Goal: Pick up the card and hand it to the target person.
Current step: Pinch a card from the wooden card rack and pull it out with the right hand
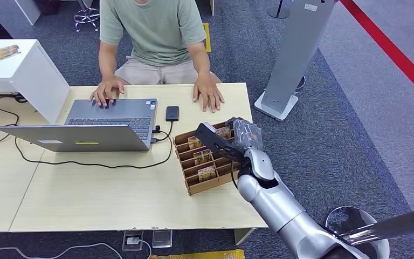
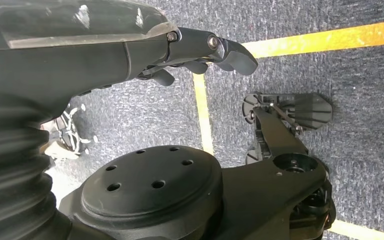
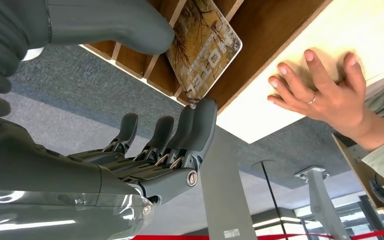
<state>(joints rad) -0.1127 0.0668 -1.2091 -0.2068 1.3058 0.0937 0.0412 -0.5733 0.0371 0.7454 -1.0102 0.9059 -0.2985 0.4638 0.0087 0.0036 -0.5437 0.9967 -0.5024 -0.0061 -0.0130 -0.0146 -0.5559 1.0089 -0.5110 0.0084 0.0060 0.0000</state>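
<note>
1. Right arm point(image 1: 280, 205) rises from the near right corner of the table point(image 1: 113, 199) to the wooden card rack point(image 1: 194, 186).
2. Right hand point(image 1: 232, 140) sits at the rack's far right end. In the right wrist view, one fingertip point(image 3: 205, 107) touches the lower corner of the card point(image 3: 205, 47) marked "HOTEL", and the thumb point(image 3: 130, 25) lies near its opposite edge. A full pinch cannot be confirmed; the card stands in its slot.
3. Left hand point(image 2: 200, 55) hangs over the carpet, fingers curled in, holding nothing.
4. Other cards point(image 1: 206, 172) stand in nearer slots.
5. Open laptop point(image 1: 102, 127) and black external drive lie beyond, left of the rack.
6. Person point(image 1: 156, 32) sits at the far edge, one hand point(image 1: 208, 96) flat on the table.
</note>
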